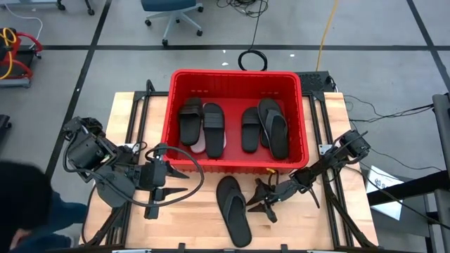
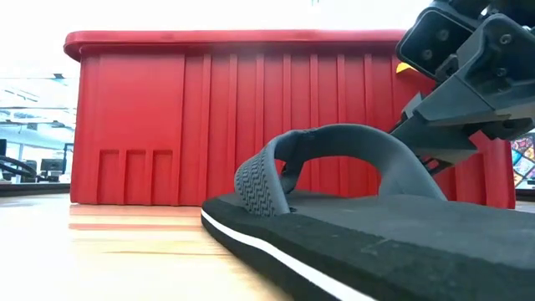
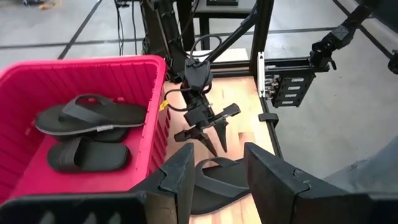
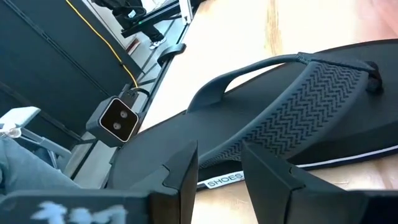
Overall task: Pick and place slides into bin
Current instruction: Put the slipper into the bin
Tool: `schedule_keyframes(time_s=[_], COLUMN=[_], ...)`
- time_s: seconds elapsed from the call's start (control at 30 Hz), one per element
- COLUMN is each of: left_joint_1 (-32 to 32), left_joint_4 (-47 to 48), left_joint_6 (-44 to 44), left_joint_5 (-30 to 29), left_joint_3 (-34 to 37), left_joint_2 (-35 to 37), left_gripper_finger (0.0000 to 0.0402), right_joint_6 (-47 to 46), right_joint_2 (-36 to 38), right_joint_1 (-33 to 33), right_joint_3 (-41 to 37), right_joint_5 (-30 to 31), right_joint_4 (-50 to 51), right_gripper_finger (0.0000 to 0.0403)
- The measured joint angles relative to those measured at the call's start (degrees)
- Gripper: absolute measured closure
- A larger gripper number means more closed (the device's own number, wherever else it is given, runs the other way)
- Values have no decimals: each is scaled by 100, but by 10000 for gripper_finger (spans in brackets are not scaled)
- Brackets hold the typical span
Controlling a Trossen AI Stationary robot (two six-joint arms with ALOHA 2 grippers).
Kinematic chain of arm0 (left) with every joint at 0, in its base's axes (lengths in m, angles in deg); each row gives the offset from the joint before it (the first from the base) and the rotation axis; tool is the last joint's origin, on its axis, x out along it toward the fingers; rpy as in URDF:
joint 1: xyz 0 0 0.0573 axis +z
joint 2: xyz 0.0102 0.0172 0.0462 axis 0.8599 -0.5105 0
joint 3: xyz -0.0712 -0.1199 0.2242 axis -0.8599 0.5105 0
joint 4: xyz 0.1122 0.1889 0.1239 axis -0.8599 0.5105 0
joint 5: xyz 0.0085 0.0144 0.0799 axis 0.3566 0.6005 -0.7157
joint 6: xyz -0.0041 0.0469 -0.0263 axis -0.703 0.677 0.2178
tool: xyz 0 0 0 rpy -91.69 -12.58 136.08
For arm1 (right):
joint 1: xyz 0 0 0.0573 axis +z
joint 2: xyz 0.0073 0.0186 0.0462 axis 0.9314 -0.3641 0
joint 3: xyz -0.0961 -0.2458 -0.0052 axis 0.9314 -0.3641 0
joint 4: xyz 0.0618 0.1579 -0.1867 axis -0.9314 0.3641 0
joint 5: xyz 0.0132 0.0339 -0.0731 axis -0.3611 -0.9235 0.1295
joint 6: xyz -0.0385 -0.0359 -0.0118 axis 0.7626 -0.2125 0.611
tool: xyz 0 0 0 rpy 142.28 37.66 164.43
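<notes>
Right gripper [image 1: 259, 204], jaws apart, beside last flip-flop [image 1: 233, 209] near table's front edge [image 1: 211, 242]; straddle the strap squarely before closing. Left gripper [image 1: 176, 190] apart, moving.

We see the red bin [image 1: 235, 163] holding four black slides [image 1: 204, 124] laid flat, with white showing beneath two. One black flip-flop [image 1: 233, 209] lies sole-down on the table [image 1: 197, 214] just beside the bin's near wall.
</notes>
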Motion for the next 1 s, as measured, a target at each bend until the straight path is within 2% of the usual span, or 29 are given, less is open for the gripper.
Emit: schedule_keyframes(time_s=[0.37,0.57,0.7,1.0], left_joint_1=[-160,-165,-166,-146], left_joint_4=[-115,-265,-277,-282], left_joint_6=[-813,-1205,-1247,-1233], left_joint_5=[9,102,197,192], left_joint_3=[883,1257,1348,1351], left_joint_2=[7,2,0,0], left_gripper_finger=[263,263,263,263], right_joint_6=[109,-23,27,111], right_joint_2=[2,2,7,7], right_joint_1=[0,-10,-39,-39], right_joint_3=[0,-2,-2,-2], right_joint_5=[78,758,938,920], right_joint_4=[42,-551,-836,-264], right_gripper_finger=[287,287,287,287])
